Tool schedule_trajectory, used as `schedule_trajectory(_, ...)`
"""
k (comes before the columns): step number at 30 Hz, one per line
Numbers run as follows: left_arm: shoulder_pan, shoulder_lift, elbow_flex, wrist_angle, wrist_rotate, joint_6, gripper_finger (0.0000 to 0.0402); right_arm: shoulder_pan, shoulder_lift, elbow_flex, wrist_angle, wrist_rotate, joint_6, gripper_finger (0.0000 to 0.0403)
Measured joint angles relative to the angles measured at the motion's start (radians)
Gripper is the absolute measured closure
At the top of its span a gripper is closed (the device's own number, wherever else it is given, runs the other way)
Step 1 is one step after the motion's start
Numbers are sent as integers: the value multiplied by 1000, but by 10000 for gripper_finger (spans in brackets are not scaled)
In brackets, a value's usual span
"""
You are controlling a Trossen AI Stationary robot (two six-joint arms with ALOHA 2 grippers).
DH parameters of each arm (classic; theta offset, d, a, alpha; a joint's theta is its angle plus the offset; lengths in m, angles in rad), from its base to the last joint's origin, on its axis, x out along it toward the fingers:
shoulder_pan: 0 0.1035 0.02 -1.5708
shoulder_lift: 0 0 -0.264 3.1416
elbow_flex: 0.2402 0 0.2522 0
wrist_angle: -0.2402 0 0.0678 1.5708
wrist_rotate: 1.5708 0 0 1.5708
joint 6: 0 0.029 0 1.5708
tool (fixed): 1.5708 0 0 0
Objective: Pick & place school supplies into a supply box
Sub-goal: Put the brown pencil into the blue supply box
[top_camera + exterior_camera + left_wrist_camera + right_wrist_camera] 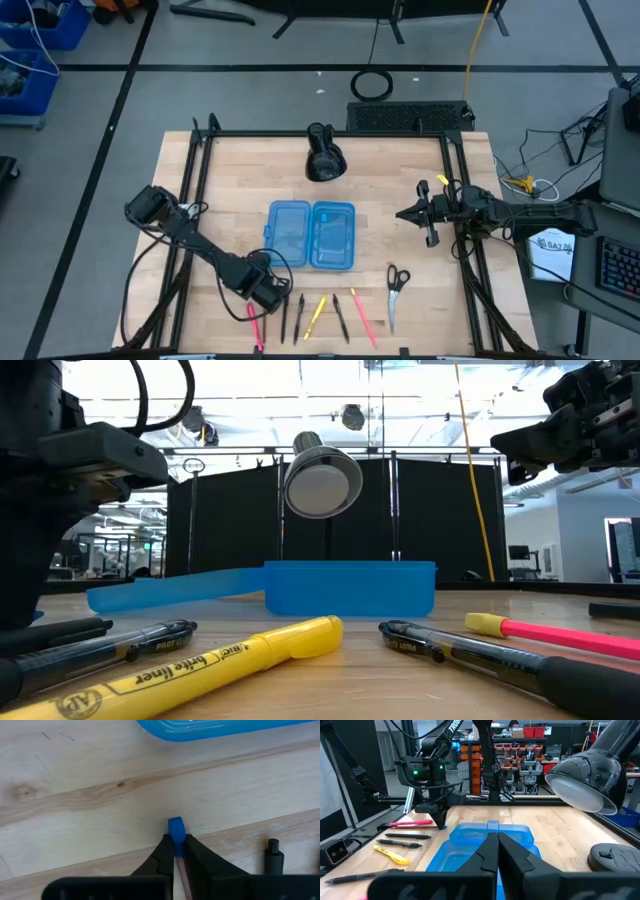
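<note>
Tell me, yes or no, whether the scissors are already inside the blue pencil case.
No. In the high view the scissors lie on the bare table, apart from the open pencil case.

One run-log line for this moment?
left gripper: shut on blue-capped pen, on table | right gripper: shut, idle | supply box: open, empty

Open blue supply box (311, 234), pens (318, 317) alongside

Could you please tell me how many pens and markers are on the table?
7, in a row at the front edge: pink marker beside the left claw, blue-capped pen in it, two black pens, yellow marker, third black pen, pink marker. The claw may hide another.
</note>
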Motion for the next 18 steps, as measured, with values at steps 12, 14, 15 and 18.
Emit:
schedule_trajectory(12, 4, 20, 164, -189, -43, 56, 384, 0, 0, 0, 0, 0, -2, 403)
schedule_trajectory(14, 5, 15, 189, -204, -56, 75, 384, 0, 0, 0, 0, 0, -2, 403)
schedule_trajectory(15, 5, 15, 197, -208, -56, 81, 383, 0, 0, 0, 0, 0, -2, 403)
schedule_trajectory(18, 5, 18, 221, -232, -51, 99, 376, 0, 0, 0, 0, 0, -2, 403)
